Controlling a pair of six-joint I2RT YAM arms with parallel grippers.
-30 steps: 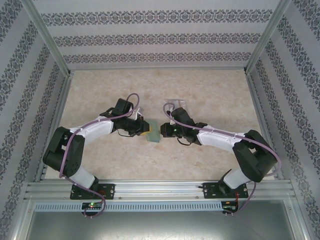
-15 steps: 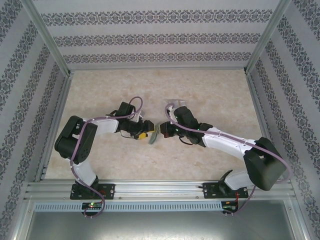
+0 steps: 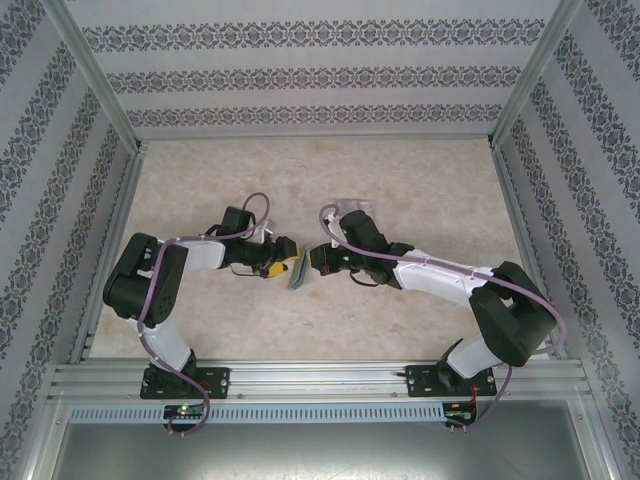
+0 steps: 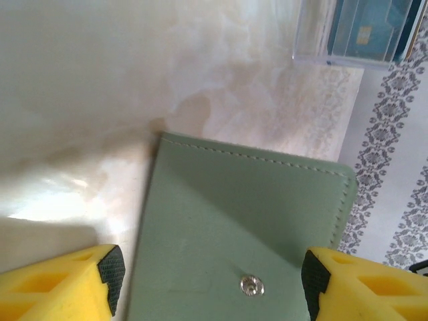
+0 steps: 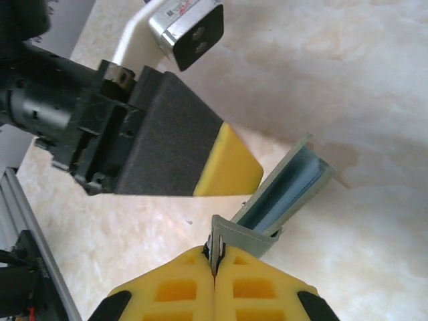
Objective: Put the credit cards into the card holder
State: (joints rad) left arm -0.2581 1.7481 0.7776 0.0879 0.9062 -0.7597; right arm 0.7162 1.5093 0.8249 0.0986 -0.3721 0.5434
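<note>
Sage-green card holder (image 4: 241,221), right jaws clamped on its edge; left jaws open on either side.

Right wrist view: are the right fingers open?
No, the right fingers are pressed together, pinching a thin edge of the green wallet.

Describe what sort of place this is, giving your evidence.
Probably a purpose-built robot test cell, not a home: an aluminium frame boxes in a marble-look tabletop, wallpapered panels stand as walls, and the left arm and right arm are bolted to its front rail.
</note>
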